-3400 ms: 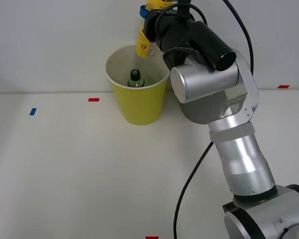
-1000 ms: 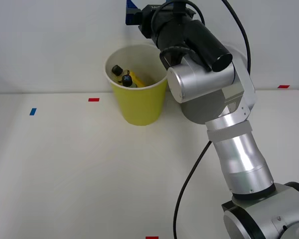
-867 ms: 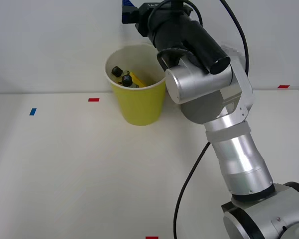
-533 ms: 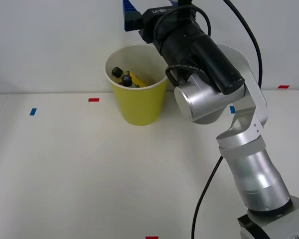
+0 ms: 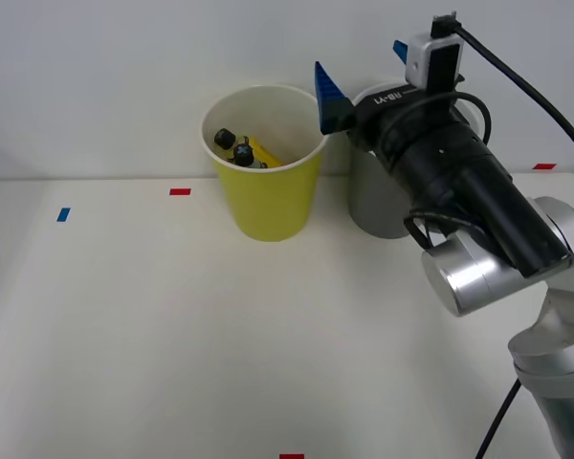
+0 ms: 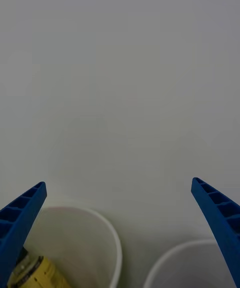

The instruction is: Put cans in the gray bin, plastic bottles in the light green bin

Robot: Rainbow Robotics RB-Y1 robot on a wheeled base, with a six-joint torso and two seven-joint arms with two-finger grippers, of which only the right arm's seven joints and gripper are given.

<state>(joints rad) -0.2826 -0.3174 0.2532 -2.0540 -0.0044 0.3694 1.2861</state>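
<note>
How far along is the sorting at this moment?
Done: two black-capped plastic bottles lie inside the light green bin. In hand: nothing; the right gripper is open and empty above the gray bin. Left: no item sits on the table; the gray bin's contents are hidden.

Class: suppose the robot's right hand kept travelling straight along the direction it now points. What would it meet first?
Most likely the plain pale wall behind the table. The open right hand points level above the rims of the light green bin and the gray bin, so it should pass over both, though depth is uncertain.
</note>
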